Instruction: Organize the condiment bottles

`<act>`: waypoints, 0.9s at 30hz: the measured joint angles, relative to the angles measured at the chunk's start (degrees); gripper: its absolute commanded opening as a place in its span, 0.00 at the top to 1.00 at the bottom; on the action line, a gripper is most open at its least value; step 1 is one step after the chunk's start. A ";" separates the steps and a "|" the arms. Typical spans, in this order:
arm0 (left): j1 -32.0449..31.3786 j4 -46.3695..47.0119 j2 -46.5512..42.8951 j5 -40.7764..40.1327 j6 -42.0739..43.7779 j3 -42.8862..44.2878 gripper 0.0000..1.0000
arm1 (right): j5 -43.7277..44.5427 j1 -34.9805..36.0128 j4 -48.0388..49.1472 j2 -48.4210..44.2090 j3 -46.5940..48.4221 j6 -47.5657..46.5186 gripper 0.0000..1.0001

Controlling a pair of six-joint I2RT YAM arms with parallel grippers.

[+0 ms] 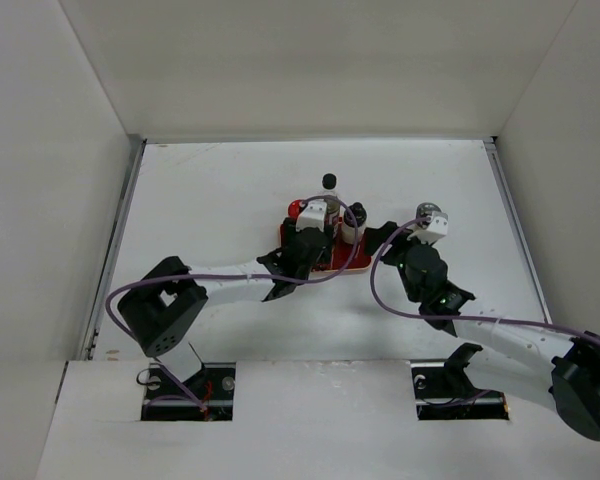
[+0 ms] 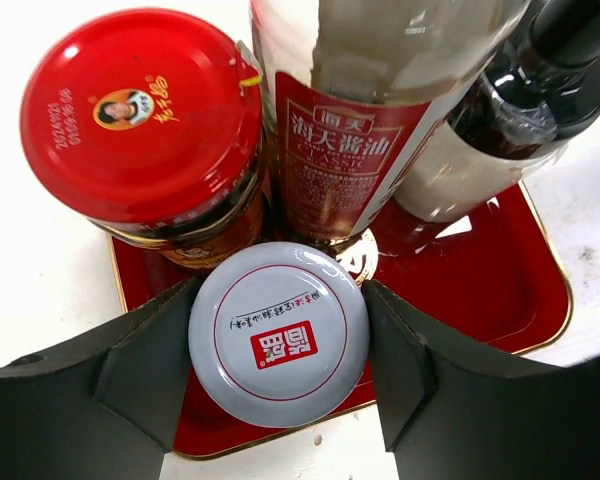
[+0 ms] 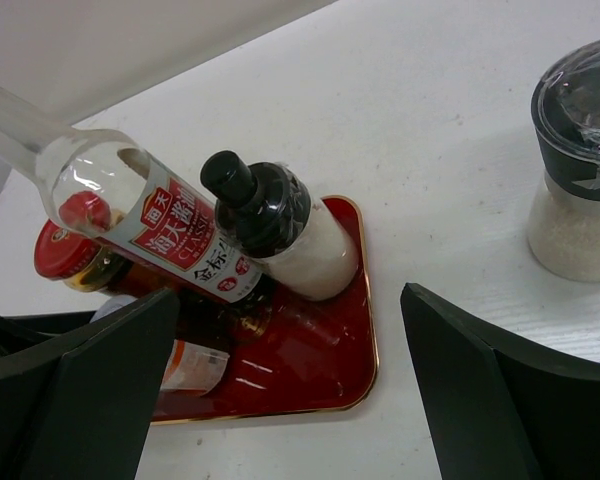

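One upright pale black-capped bottle [image 3: 578, 170] stands beyond-right of the spread right jaws; left jaws pinch the silver-grey-lidded jar [image 2: 278, 335].

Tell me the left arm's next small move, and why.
Probably open the left gripper and let go of the silver-lidded jar. Its jaws press the jar's sides, and the jar looks set down on the red tray, in front of the red-lidded jar, the tall bottle and the small black-capped bottle. Whether its base fully rests there is hidden.
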 measured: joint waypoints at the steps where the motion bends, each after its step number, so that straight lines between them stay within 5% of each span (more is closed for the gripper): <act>1: -0.07 0.07 0.26 -0.04 0.00 0.00 0.48 | 0.00 -0.09 0.00 0.00 0.00 -0.02 0.00; 6: -0.92 2.03 0.57 -0.44 0.46 -0.02 0.11 | 0.07 -0.55 0.00 0.28 0.04 -0.04 0.00; 9: -1.42 3.76 0.28 -0.81 0.68 -0.11 0.00 | 0.79 -0.66 -0.74 1.38 0.22 -0.33 0.00; 14: -1.75 6.01 -6.45 -2.10 0.94 -4.66 0.00 | 4.24 -2.25 -5.73 1.57 2.95 -1.36 0.00; 27: 3.63 17.49 -44.02 -10.58 -1.29 -30.38 0.00 | 13.42 -16.70 -18.86 10.54 18.01 -6.95 0.00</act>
